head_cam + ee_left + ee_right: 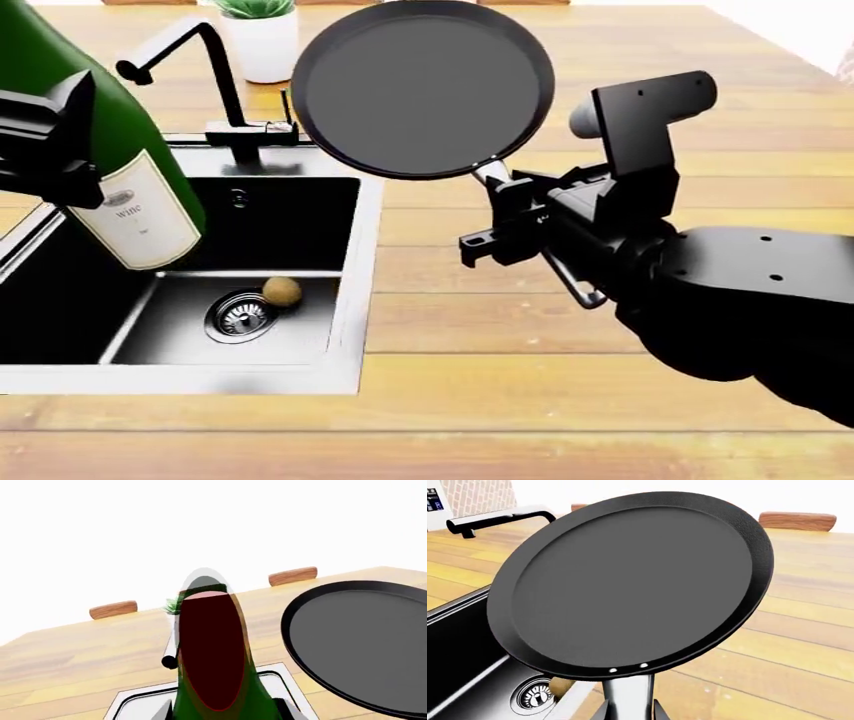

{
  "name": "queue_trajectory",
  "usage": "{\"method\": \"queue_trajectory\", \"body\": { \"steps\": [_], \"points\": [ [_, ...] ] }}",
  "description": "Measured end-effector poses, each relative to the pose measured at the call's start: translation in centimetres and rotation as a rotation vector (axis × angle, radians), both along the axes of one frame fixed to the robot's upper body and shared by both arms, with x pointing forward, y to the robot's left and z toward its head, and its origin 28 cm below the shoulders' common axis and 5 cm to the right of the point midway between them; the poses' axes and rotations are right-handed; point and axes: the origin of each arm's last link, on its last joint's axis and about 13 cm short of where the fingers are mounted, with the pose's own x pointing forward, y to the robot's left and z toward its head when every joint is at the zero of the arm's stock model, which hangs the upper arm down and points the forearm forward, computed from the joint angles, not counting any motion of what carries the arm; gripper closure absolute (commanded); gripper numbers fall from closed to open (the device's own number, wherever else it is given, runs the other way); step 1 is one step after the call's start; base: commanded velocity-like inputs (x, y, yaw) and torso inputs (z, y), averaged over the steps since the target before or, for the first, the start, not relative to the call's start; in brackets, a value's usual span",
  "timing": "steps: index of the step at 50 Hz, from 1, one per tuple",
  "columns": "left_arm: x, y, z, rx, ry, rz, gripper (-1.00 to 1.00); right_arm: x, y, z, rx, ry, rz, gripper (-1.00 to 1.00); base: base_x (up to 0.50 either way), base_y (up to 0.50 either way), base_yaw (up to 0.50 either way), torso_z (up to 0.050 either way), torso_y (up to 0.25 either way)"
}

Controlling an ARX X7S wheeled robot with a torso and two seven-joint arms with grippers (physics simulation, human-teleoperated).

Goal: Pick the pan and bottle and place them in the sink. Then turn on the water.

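I hold dark green glass wine bottle (94,150) in left gripper (47,140), tilted over deep black sink (350,300) | right gripper (514,225) clamps flat black frying pan (420,85), beside the basin's right rim.

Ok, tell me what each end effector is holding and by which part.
The left end effector holds the bottle around its body, above the label. The right end effector holds the pan by its handle.

The pan (422,85) is matt black with a smooth steel handle (627,697). The bottle (94,150) is glossy green glass, paper-labelled. The table (561,400) is smooth pale wood planks. The sink (350,300) has a brushed steel rim and dark satin walls.
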Motion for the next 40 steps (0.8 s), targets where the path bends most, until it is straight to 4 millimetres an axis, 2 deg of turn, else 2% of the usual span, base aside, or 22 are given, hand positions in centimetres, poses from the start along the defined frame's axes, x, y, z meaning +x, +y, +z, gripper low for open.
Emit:
{"method": "queue_trajectory", "body": {
  "steps": [9, 30, 40],
  "points": [
    [-0.1, 0.2, 0.0, -0.003, -0.001, 0.008, 1.00, -0.8, -0.4, -0.1, -0.004, 0.003, -0.023, 1.00, 0.00, 0.50, 0.00, 0.001, 0.004],
    [0.0, 0.4, -0.3, -0.008, 0.003, 0.010, 1.00, -5.4, -1.8, -1.7, -0.019, 0.046, -0.120, 1.00, 0.00, 0.50, 0.00, 0.001, 0.004],
    [0.1, 0.4, -0.5, -0.010, 0.004, 0.008, 1.00, -6.7, -2.4, -2.3, -0.015, 0.064, -0.170, 1.00, 0.00, 0.47, 0.00, 0.001, 0.003]
  ]
}}
